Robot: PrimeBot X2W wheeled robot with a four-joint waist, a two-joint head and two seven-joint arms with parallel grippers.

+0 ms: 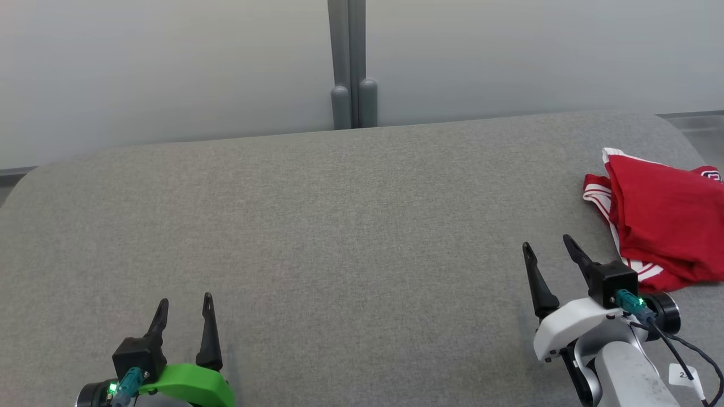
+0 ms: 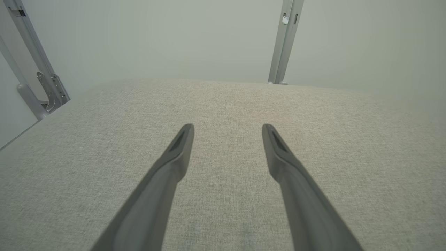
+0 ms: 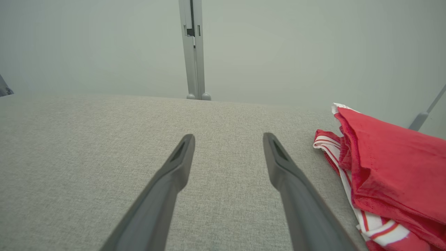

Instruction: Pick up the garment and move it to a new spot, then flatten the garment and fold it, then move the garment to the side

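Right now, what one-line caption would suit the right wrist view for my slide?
Right gripper open over the grey fabric surface, fingers empty, with the folded red-and-white garment lying at its right.
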